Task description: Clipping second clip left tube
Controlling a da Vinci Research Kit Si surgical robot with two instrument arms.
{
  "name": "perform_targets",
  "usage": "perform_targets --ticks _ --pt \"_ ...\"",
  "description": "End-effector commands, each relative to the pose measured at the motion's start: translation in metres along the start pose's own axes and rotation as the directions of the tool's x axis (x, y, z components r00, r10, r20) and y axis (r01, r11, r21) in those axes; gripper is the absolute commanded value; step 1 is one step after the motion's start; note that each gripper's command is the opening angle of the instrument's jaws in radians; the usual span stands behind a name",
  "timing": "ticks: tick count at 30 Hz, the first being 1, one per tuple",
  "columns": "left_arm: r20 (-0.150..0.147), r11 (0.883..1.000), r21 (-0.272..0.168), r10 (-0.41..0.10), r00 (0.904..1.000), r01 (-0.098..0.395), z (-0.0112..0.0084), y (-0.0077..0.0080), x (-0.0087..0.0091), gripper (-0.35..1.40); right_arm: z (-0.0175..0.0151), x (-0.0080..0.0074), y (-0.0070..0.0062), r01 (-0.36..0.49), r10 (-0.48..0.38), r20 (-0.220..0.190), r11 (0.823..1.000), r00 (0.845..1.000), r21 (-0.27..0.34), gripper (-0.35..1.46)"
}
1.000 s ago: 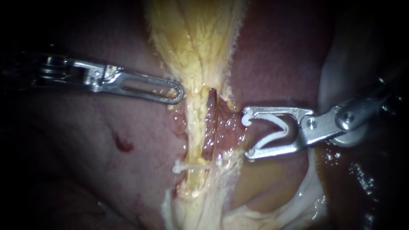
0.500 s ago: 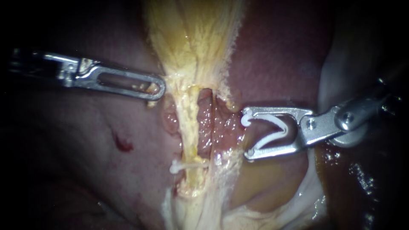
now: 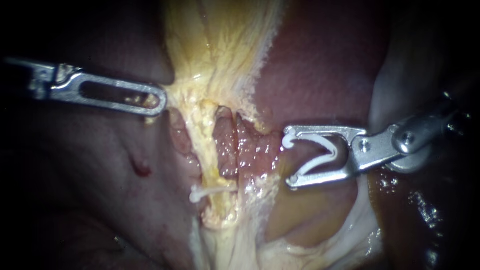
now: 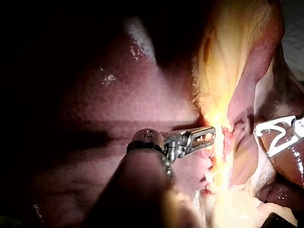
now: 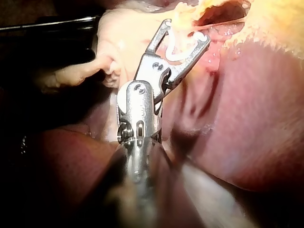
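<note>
Yellowish and stringy, the left tube (image 3: pixel 206 150) runs down over the glistening red-brown liver (image 3: pixel 320 65), with a shut white clip (image 3: pixel 210 191) across its lower part. Just beside the tube, the right instrument (image 3: pixel 289 156) holds its tool wide around an open white clip (image 3: pixel 315 157). The left instrument (image 3: pixel 159 102) has its tool clamped on yellow tissue (image 3: pixel 210 60) near the tube's top.

No writing, label, brand, number or sign can be read in the endoscope view or in either wrist view
</note>
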Motion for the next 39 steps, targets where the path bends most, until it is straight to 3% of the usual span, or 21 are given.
perform_targets --ticks 1,8,18,39 --pt "0.0 1.0 -0.002 0.001 1.0 -0.001 0.0001 0.0 0.0 -0.35 0.0001 -0.0001 0.0 0.0 0.0 0.0 1.0 1.0 0.0 0.5" --pt "0.001 1.0 -0.002 0.001 1.0 -0.001 0.0001 0.0001 0.0002 -0.35 0.0009 -0.0002 -0.0002 -0.009 0.009 -0.002 1.0 1.0 0.002 0.5" --pt "0.005 1.0 -0.007 0.002 1.0 -0.002 0.0004 0.0 0.0004 -0.35 0.0048 -0.0015 -0.0008 -0.067 0.067 -0.013 0.998 0.998 0.02 0.5" --pt "0.005 1.0 -0.006 0.002 1.0 -0.002 0.001 -0.0002 0.0006 -0.35 0.0103 -0.0028 -0.0006 -0.16 0.16 -0.02 0.987 0.987 0.036 0.5"
